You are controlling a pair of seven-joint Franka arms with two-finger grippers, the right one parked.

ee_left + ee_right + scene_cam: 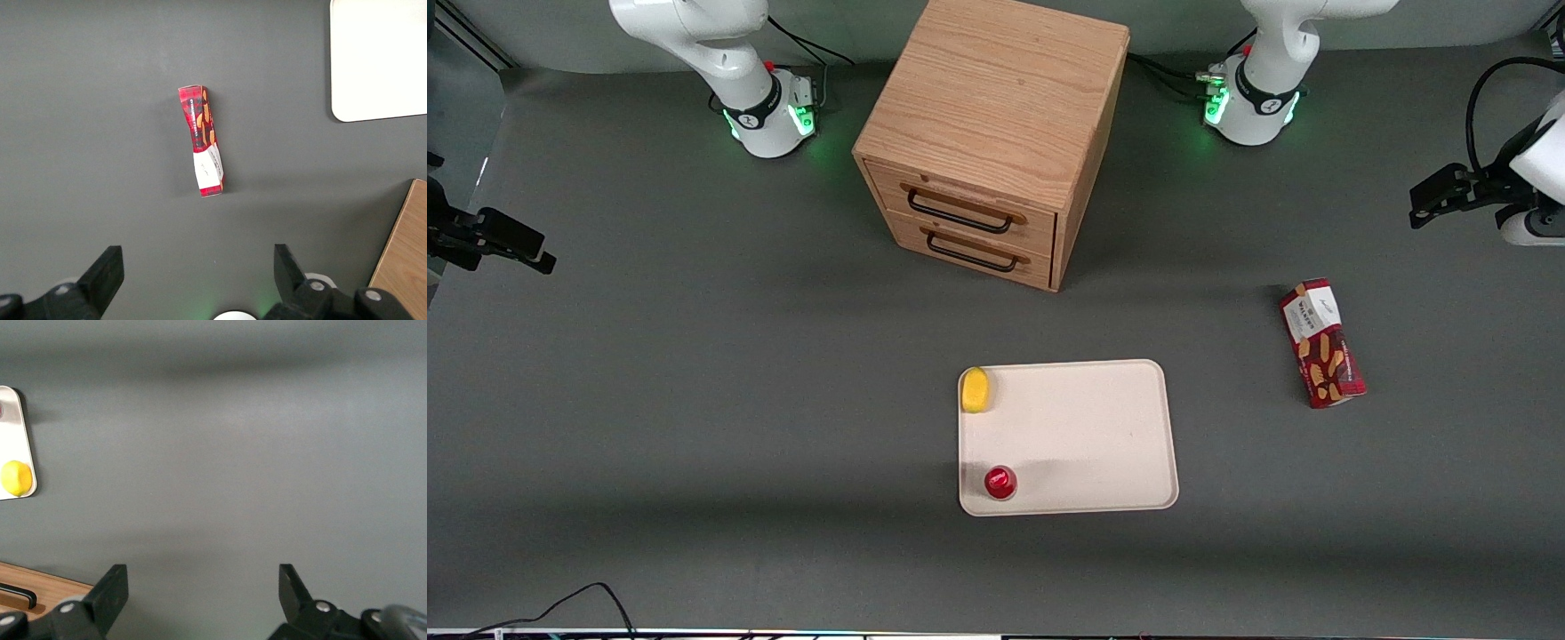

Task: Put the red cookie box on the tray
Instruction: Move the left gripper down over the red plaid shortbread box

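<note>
The red cookie box (1322, 342) lies flat on the grey table toward the working arm's end, apart from the tray; its white label end points away from the front camera. It also shows in the left wrist view (203, 140). The cream-white tray (1085, 427) lies in the middle of the table, nearer the front camera than the cabinet; one corner of it shows in the left wrist view (380, 60). My left gripper (1423, 206) hangs above the table, farther from the front camera than the box. In the left wrist view the gripper (197, 259) is open wide and empty.
A wooden two-drawer cabinet (996, 133) stands at the table's middle, drawers shut; its edge shows in the left wrist view (407, 253). A yellow lemon-like object (975, 389) and a small round red cap-like object (1000, 483) sit on the tray's edge toward the parked arm.
</note>
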